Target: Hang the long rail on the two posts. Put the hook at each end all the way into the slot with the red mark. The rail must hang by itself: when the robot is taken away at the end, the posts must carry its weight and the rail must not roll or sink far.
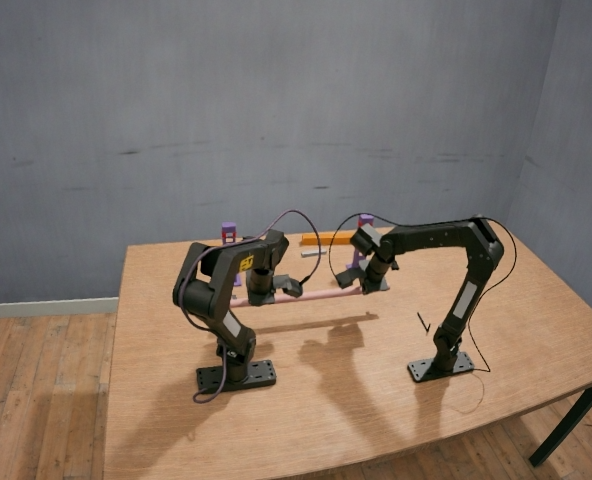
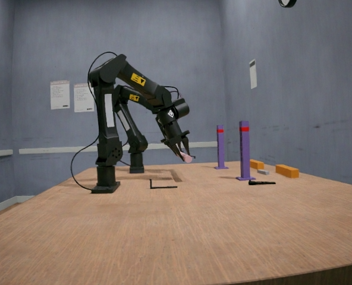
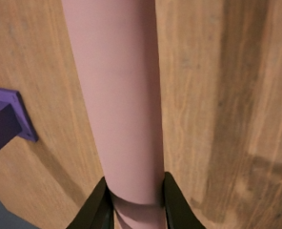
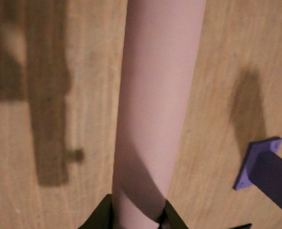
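Observation:
The long pink rail [image 1: 317,295] [image 2: 187,158] [image 3: 122,95] [image 4: 155,95] is in the air above the table, in front of the posts and touching neither. A small dark hook [image 2: 194,157] sticks out at its right end; the left end's hook is hidden. My left gripper [image 1: 261,302] [image 3: 137,182] is shut on the rail towards its left end. My right gripper [image 2: 184,155] [image 4: 135,205] is shut on it near its right end. The left purple post [image 1: 228,227] [image 2: 220,150] [image 3: 3,124] and right purple post [image 2: 244,150] [image 4: 274,176] stand upright with red marks near their tops.
Orange blocks [image 1: 327,238] [image 2: 286,171] and a small grey block [image 1: 313,253] [image 2: 263,172] lie behind the posts. A thin black L-shaped piece [image 1: 426,327] [image 2: 163,187] lies near the right arm's base. A dark tool [image 2: 260,182] lies beside the right post.

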